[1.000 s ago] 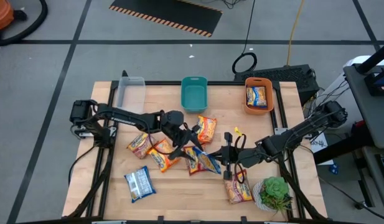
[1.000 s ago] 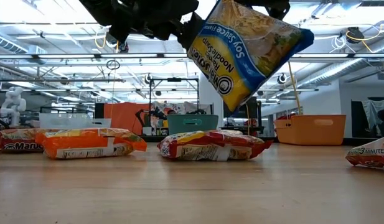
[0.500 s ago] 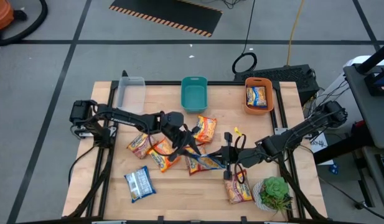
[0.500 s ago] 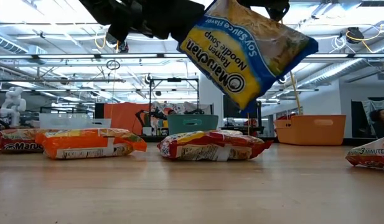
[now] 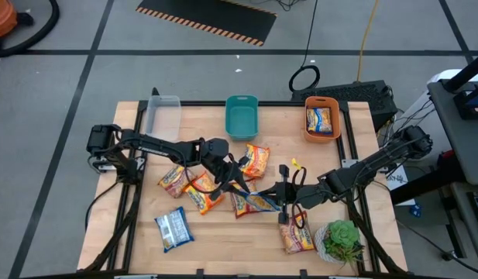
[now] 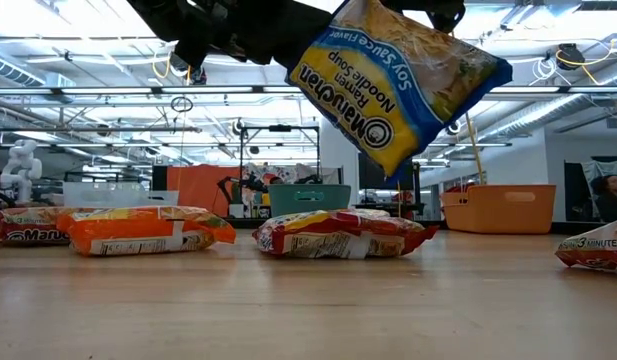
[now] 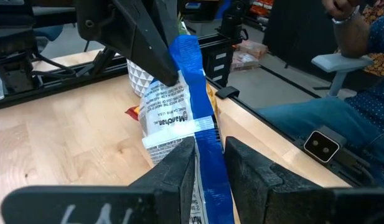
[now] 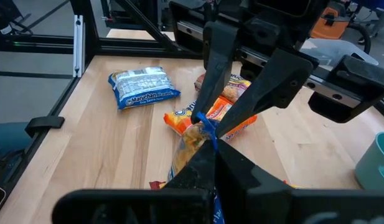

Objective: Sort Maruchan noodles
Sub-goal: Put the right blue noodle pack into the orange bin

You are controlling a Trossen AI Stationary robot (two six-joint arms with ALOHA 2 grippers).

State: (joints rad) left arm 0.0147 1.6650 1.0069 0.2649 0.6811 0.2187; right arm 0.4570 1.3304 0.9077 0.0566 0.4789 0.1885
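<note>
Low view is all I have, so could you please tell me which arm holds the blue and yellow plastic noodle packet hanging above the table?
Observer: Both do. The left gripper has its jaws shut on one end of the blue and yellow plastic noodle packet.
Operator: And the right one, please?
Observer: The right gripper pinches the opposite end, jaws shut.
Operator: Is anything inside the orange tub?
Observer: Yes, one flat noodle packet lies in the orange plastic tub.
</note>
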